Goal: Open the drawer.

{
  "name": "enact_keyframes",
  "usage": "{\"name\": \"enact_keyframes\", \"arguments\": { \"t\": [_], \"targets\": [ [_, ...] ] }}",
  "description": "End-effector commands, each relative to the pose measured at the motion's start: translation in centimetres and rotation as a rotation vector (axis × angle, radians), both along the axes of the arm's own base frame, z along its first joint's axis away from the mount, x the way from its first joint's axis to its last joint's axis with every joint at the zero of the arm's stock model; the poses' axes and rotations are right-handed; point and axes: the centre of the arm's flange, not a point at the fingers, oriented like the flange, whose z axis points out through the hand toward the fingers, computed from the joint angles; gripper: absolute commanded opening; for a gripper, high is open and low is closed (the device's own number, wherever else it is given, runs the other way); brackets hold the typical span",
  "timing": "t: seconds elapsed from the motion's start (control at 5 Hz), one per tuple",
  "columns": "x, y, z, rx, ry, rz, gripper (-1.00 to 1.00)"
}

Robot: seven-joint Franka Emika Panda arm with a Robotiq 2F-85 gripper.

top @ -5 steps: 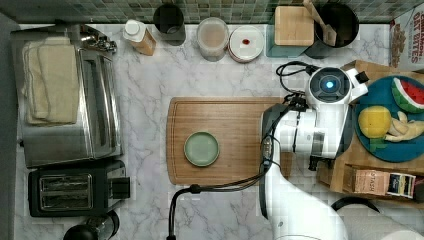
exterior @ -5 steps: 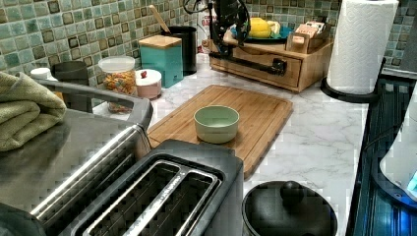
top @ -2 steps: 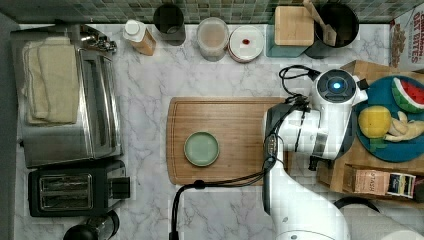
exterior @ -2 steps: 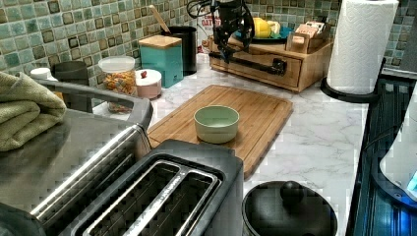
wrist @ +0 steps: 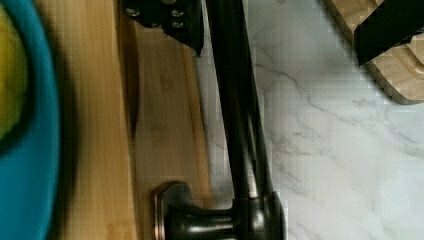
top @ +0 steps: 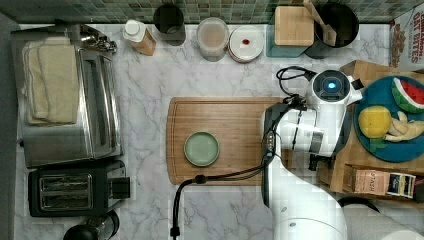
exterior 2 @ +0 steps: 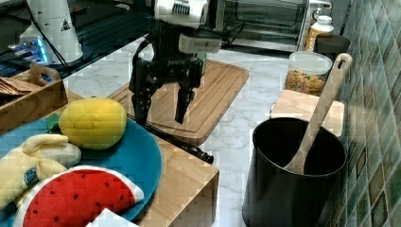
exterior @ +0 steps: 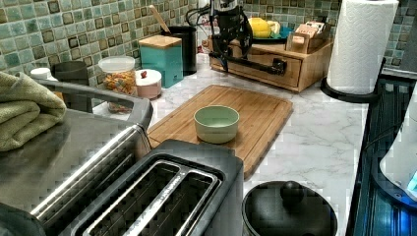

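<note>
The drawer (exterior: 268, 69) sits in a low wooden box at the far right of the tabletop (top: 220, 75) in the left view, under a blue plate (exterior 2: 142, 156) of toy fruit, and it looks shut: its front lies flush with the box, so the pull itself is not yet done. The gripper (exterior 2: 163, 111) hangs over the drawer's black bar handle (wrist: 240, 115) with its jaws spread wide and holding nothing. In the right view one finger (exterior 2: 141, 105) stands on the plate side of the bar and the other (exterior 2: 183, 105) on the cutting-board side, so the handle lies between them but seems untouched. By my judgement the approach is nearly finished; what is left is to lower a little, close on the bar, and draw it out toward the board (top: 220, 140). The wrist view gives what the others lack: the bar running close below the camera, its mount on the wood front, and the finger tips to either side of it, which confirms the straddle. The left view shows the drawer front and the handle, partly hidden by the gripper. The top view hides the handle beneath the arm, yet it shows the clear run of marble and board in front of the drawer, with the green bowl (top: 201, 148) well apart from the pulling path.
</note>
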Motion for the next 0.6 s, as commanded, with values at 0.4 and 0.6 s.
{"name": "enact_keyframes", "arguments": {
  "t": [0.4, 0.6],
  "targets": [
    [0.8, -2.8, -1.6, 0.071, -0.005, 0.017, 1.0],
    [1.8, 0.8, -0.1, 0.068, -0.012, 0.002, 1.0]
  ]
}}
